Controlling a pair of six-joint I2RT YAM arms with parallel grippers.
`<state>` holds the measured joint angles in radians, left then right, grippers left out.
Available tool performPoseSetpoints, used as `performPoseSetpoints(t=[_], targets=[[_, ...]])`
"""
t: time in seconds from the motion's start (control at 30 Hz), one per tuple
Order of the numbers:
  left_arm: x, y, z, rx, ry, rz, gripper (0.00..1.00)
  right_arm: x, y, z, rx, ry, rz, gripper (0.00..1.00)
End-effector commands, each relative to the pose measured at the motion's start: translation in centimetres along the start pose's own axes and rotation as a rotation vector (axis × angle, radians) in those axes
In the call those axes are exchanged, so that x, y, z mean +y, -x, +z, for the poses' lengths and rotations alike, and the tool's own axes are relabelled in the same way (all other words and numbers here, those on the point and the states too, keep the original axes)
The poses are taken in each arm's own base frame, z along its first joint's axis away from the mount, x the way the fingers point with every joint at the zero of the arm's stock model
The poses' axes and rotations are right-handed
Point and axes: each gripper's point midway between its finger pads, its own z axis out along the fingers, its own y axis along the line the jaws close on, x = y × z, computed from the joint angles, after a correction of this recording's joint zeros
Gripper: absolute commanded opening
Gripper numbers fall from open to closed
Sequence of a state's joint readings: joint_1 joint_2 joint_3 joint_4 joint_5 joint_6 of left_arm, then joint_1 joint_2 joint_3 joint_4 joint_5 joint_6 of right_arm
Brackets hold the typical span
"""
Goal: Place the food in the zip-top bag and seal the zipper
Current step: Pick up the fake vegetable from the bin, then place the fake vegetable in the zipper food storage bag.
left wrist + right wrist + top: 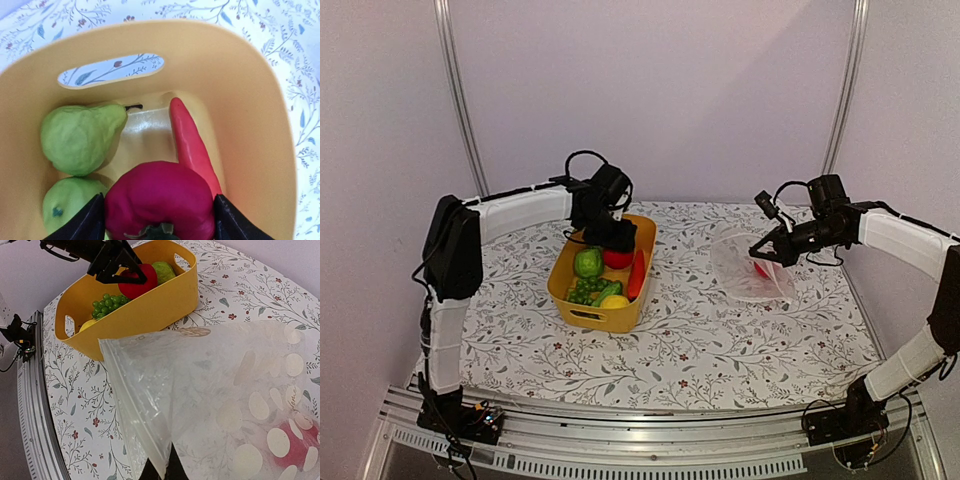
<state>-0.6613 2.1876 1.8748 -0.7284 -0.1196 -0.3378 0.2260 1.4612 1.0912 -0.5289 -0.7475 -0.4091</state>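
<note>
The yellow basket [605, 315] holds toy food: a green pear [77, 137], a green apple [70, 205], a long red chili [190, 145], green grapes [585, 290] and a yellow piece [614, 301]. My left gripper [160, 220] is down in the basket, its fingers pressed on both sides of a red pepper [160, 200]. My right gripper [162, 470] is shut on the mouth edge of the clear zip-top bag [225, 390] and holds it up and open toward the basket. The zipper [130, 400] runs along that edge. One red food piece [295, 450] lies inside the bag.
The floral tablecloth [700, 340] covers the table. The bag [745, 265] lies right of the basket with a gap between them. Metal frame posts [460, 100] stand at the back corners and a rail [650, 420] runs along the near edge.
</note>
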Motion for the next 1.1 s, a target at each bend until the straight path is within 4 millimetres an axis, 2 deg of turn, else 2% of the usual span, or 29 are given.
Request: performPoseSetpoints(t=[0.0,0.2,0.53,0.7,0.87,0.93,1.07], targets=[[-0.9,2.6,-6.0,-0.141,-0.025,0.011,0.62,0.1,-0.4,0.1,-0.002,0.010,-0.004,0.00],[-2.9,2.3,-10.8,-0.242,-0.030,0.055,0.62,-0.8,-0.1,0.0,0.007,-0.035,0.004,0.00],[-7.8,-0.5,-18.3,-0.422,-0.142,0.140,0.60,-1.4,1.9,-2.5,0.056,-0.142,-0.001,0.00],[-9.5,-1.9,-20.8,-0.501,-0.233,0.158,0.57,-1.5,3.9,-4.9,0.084,-0.214,-0.042,0.00],[-12.1,-3.1,-22.8,-0.609,-0.321,0.222,0.54,-0.8,6.2,-7.2,0.041,-0.274,-0.090,0.00],[-13.1,-3.5,-23.8,-0.647,-0.356,0.241,0.53,-0.8,6.2,-7.5,0.045,-0.286,-0.089,0.00],[-15.1,-4.3,-25.5,-0.705,-0.421,0.284,0.53,-0.4,4.9,-6.7,0.074,-0.259,-0.072,0.00]])
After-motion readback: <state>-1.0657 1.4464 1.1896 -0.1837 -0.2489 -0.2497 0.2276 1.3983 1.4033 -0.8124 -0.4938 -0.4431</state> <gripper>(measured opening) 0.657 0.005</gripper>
